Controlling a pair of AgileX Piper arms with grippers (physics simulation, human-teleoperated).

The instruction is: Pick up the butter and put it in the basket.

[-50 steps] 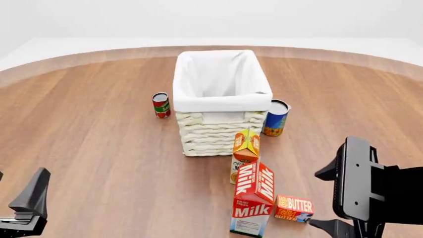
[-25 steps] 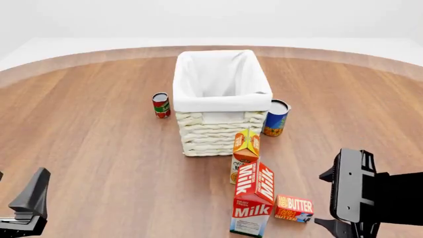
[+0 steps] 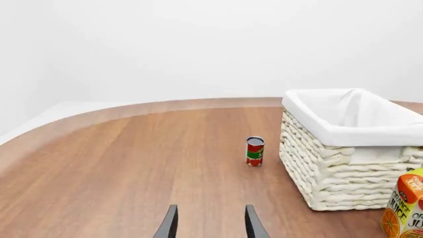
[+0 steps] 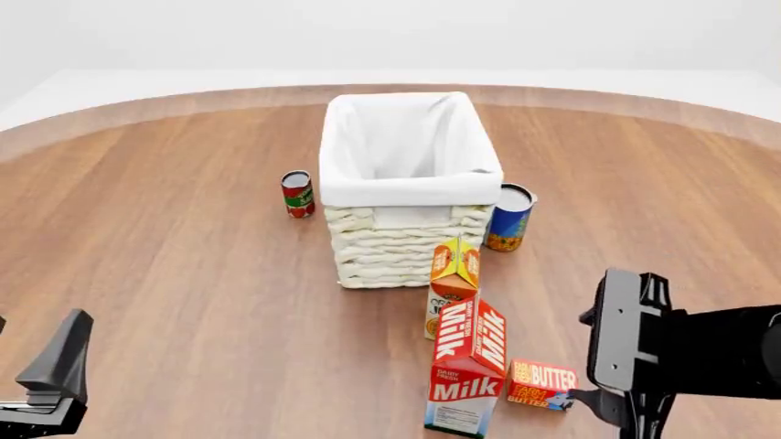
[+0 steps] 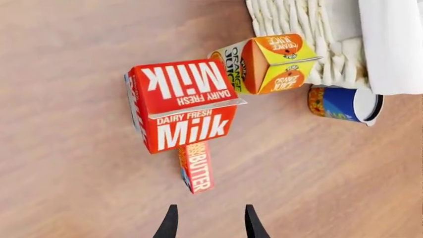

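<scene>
Bright, even light fills all three views, soft and without an obvious source. The wooden counter (image 4: pixel 183 229) shows no glare, and only faint shadows sit under the basket (image 4: pixel 409 197) and the milk carton (image 5: pixel 182 111). Everything renders sharp from near to far, with no blur or grain.

A Milk carton (image 4: pixel 467 377) and an orange juice carton (image 4: pixel 453 283) stand upright on the wooden bench (image 4: pixel 183 274), just left of the right tool (image 4: pixel 628 416). A blue can (image 4: pixel 509 218) stands farther ahead, and a red can (image 4: pixel 298 194) sits well ahead of the left tool (image 3: pixel 210 224).
</scene>
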